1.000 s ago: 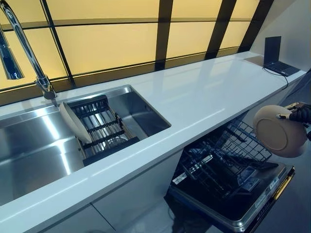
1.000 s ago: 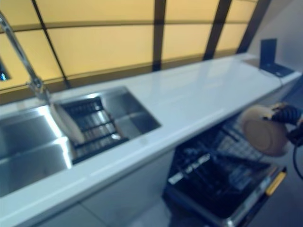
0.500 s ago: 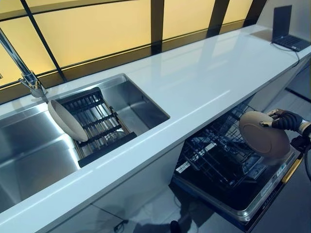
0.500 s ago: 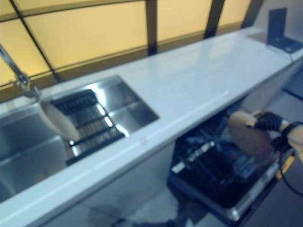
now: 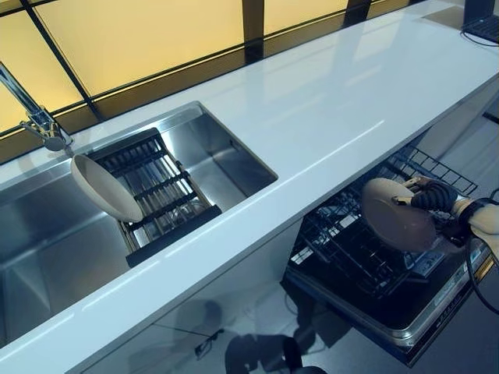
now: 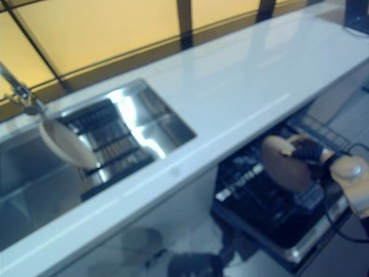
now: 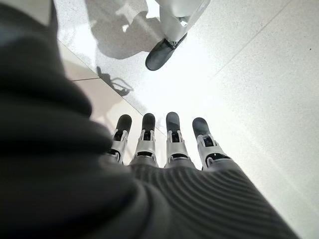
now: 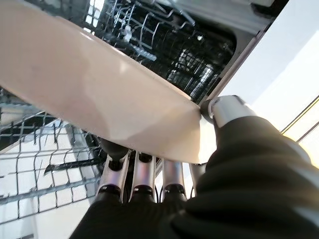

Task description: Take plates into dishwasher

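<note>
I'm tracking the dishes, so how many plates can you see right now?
2. One plate is held in the right hand above the dishwasher rack; another plate leans in the sink rack. Others may be hidden.

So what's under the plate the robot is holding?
Under the plate in the right hand is the dishwasher's black wire rack, pulled out over the open door. The plate hides the rack part right beneath it.

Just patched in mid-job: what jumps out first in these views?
The right hand pinches a beige plate by its rim, held on edge over the open dishwasher's black wire rack. A second plate leans in the sink against a dark drying rack. The left hand hangs open over the floor.
</note>
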Tool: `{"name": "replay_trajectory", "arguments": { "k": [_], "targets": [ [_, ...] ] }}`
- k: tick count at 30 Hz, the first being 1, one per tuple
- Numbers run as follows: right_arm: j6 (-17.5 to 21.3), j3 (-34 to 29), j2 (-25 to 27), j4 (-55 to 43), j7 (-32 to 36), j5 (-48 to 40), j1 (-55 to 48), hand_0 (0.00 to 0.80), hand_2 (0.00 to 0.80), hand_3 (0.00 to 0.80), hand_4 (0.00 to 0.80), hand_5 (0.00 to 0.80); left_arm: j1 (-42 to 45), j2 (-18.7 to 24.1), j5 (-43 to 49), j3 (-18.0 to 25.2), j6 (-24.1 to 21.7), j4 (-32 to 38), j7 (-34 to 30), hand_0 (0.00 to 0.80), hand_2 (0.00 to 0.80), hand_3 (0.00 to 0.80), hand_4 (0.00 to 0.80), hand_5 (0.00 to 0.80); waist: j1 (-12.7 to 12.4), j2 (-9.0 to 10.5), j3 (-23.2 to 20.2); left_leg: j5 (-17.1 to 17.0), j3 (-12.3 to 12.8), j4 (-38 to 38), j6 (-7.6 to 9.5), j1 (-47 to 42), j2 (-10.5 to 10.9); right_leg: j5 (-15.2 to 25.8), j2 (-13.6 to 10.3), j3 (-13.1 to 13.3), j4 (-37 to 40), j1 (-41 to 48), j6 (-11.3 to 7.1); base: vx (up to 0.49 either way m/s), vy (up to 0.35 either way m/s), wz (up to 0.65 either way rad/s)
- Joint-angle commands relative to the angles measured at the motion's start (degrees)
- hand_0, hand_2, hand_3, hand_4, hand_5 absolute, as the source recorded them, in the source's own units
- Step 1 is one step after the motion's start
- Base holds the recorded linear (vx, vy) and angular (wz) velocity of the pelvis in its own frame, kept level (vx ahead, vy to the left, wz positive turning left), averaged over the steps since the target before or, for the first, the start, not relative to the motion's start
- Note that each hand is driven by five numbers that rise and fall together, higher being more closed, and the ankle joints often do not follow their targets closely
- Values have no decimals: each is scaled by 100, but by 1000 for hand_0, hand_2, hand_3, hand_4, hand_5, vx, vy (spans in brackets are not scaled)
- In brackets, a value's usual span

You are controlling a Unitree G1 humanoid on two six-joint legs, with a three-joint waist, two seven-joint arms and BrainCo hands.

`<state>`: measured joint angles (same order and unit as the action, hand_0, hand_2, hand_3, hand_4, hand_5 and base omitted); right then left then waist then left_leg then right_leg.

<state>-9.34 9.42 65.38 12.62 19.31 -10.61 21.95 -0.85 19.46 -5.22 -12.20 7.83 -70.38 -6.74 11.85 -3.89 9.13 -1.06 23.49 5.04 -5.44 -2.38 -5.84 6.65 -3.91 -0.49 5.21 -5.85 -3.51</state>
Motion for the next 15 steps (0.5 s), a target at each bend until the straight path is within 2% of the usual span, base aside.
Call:
{"name": "replay_trajectory", "arguments": {
  "k": [1, 10, 15],
  "targets": [
    [35, -239, -403, -284, -196, 266, 102, 800, 800, 800, 800, 800, -150, 124, 158, 107, -2, -257, -43, 0, 0, 0, 0, 0, 5, 231, -38, 537, -189, -4, 238, -296, 157, -368, -59, -138, -21, 214, -340, 0, 0, 0],
    [-22, 23, -762, -175, -232, 689, 118, 800, 800, 800, 800, 800, -162, 44, 131, 52, -9, -220, -28, 0, 0, 0, 0, 0, -59, 212, -20, 530, -219, -4, 239, -314, 157, -384, -74, -181, -21, 254, -332, 0, 0, 0],
    [120, 130, -884, 72, -262, 994, 74, 800, 800, 800, 800, 800, -166, 50, 148, 44, 16, -177, -32, 0, 0, 0, 0, 0, -110, 182, -23, 530, -256, -4, 242, -314, 166, -396, -96, -219, -21, 280, -339, 3, 0, 1]
  ]
}}
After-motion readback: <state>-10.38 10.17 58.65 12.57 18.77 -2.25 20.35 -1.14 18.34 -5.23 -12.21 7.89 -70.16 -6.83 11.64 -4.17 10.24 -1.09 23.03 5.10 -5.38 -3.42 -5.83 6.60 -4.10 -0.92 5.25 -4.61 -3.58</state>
